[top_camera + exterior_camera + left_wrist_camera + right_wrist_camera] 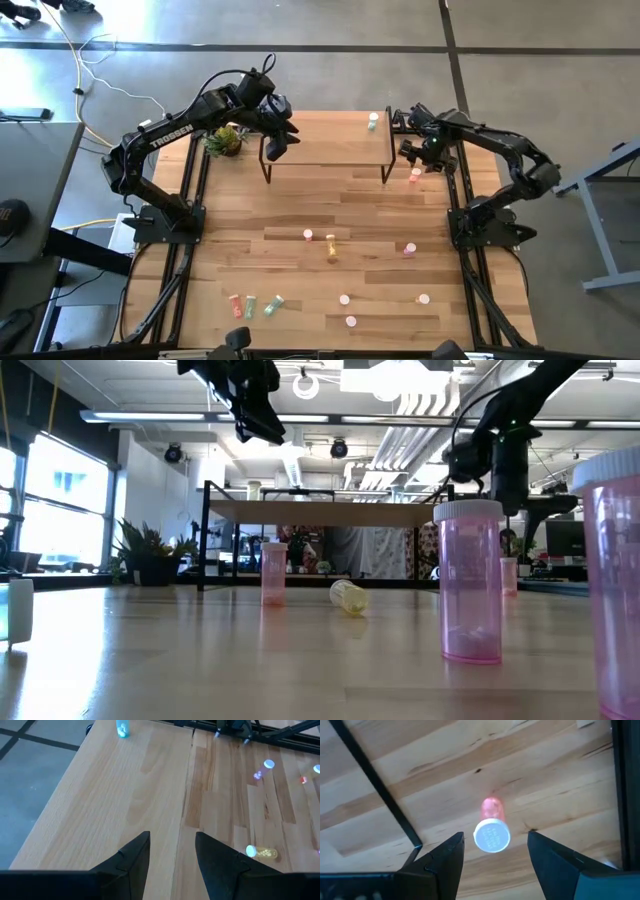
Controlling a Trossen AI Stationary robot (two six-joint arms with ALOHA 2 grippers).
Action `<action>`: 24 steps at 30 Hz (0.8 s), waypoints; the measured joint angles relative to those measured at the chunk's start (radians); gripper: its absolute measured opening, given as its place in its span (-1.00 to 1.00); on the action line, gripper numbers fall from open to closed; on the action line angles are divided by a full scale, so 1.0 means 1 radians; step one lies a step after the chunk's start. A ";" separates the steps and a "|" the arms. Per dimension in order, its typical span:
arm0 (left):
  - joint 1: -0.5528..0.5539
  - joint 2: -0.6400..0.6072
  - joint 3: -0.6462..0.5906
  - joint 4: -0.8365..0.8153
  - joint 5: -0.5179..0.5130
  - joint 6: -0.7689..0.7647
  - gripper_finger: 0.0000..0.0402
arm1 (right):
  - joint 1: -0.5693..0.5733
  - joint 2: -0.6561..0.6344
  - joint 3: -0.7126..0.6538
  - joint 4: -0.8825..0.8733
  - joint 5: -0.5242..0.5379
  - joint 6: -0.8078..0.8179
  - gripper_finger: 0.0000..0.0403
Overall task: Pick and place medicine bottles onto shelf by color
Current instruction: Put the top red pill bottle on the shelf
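Right gripper (413, 160) is hanging off the right end of the shelf (325, 150), directly over a pink bottle (491, 830) standing upright on the table (380, 280) just beside the shelf's right legs. In the right wrist view its fingers (440, 857) are standing wide apart on either side of the bottle's white cap, not touching it. Nothing is being gripped.

Left gripper (277, 140) is hovering above the left part of the shelf top. Its fingers (132, 857) are standing partly apart with bare wood showing between them; it is holding nothing.

One green bottle (373, 121) is standing on the shelf at the back right corner. The rest of the shelf top is showing bare wood.

Other bottles are sitting scattered on the table:
- a pink one (308, 236) standing and a yellow one (331, 243) lying on its side near the middle;
- a pink one (409, 249) further right;
- a loose cluster of orange and green ones (252, 305) lying at the front left;
- several pink ones (345, 300) standing at the front right.

A small plant (226, 140) is sitting just off the shelf's left end.
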 joint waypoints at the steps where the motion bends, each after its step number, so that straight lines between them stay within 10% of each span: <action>1: 0.000 0.000 0.000 0.000 0.000 0.000 -0.26 | 0.000 0.004 0.000 0.000 0.002 0.000 0.05; 24: 0.000 0.000 0.000 0.006 0.000 0.000 -0.26 | 0.000 0.057 0.000 0.018 0.014 0.010 -0.16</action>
